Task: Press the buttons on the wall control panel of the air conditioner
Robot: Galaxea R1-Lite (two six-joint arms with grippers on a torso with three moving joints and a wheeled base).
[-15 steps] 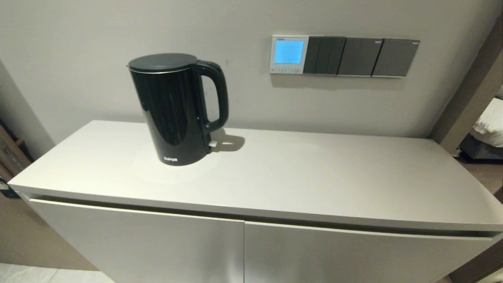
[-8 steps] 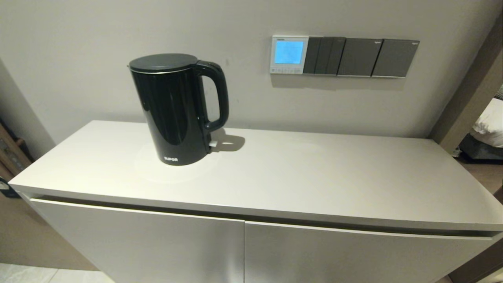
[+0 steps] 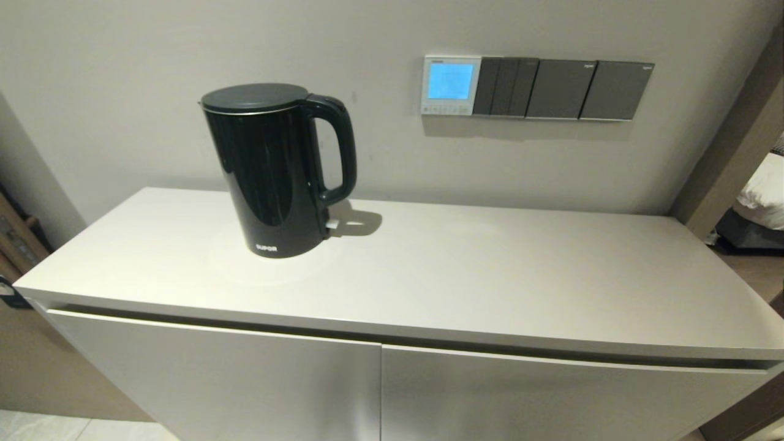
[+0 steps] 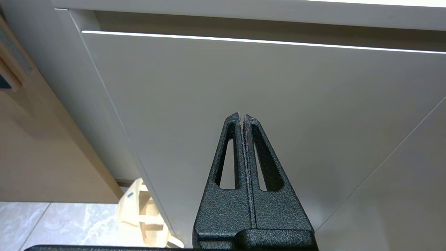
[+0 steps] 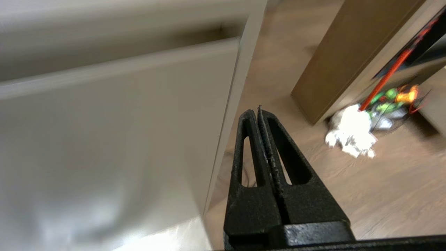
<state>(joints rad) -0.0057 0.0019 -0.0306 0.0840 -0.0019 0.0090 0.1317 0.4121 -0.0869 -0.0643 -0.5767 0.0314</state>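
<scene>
On the wall above the pale grey table (image 3: pixel 429 269), the small square white plastic air conditioner control panel (image 3: pixel 451 85) is mounted with its square screen lit blue. The row of tiny pale grey-white buttons (image 3: pixel 448 109) runs along the panel's lower edge, below the screen. Three dark grey rectangular switch plates (image 3: pixel 563 89) adjoin the panel on its right side. A glossy black electric kettle (image 3: pixel 275 168) stands upright on the table, left of the panel and well apart from it.

Neither arm appears in the head view. The left gripper (image 4: pixel 242 116) is positioned low, in front of the flat white cabinet door (image 4: pixel 244 87), fingers pressed together and empty. The right gripper (image 5: pixel 258 112) is beside the cabinet's outer edge above the brown wooden floor (image 5: pixel 383 181), fingers likewise together and empty.
</scene>
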